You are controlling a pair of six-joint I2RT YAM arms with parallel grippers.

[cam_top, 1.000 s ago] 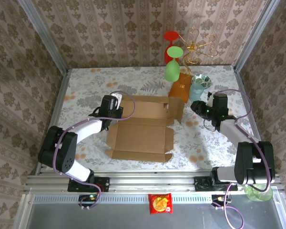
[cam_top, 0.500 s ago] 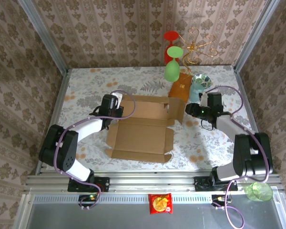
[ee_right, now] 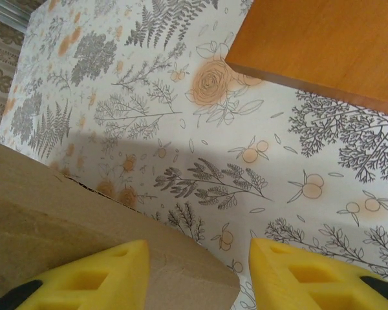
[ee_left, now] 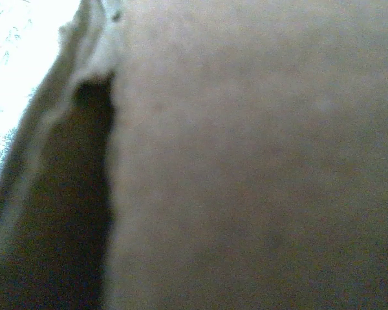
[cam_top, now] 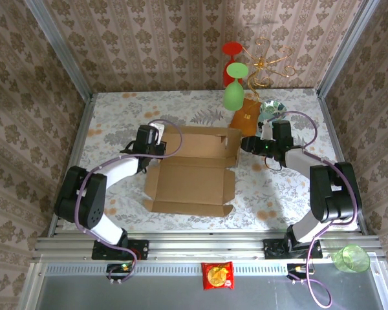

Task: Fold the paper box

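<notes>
The paper box (cam_top: 191, 174) is a tan cardboard mailer lying open mid-table, back wall raised and front flaps flat. My left gripper (cam_top: 156, 137) sits at the back wall's left end. In the left wrist view blurred cardboard (ee_left: 246, 161) lies right across the lens and hides the fingers; the gripper is shut, and I cannot tell whether it holds the card. My right gripper (cam_top: 246, 143) is at the box's raised right side flap (cam_top: 233, 139). It stands open (ee_right: 197, 274), yellow fingers apart, with the flap's corner (ee_right: 181, 268) between them against the left finger (ee_right: 97, 281).
An orange-brown wooden board lies just behind the right gripper, beside a teal bowl (cam_top: 271, 110). Green (cam_top: 233, 95) and red (cam_top: 231, 49) glasses and a gold wire stand (cam_top: 268, 63) are at the back. A green cup (cam_top: 350, 258) stands near right.
My right gripper has moved left up to the box's right side flap and its jaws have widened. The flap now stands closer to the back wall. The left arm has barely moved.
</notes>
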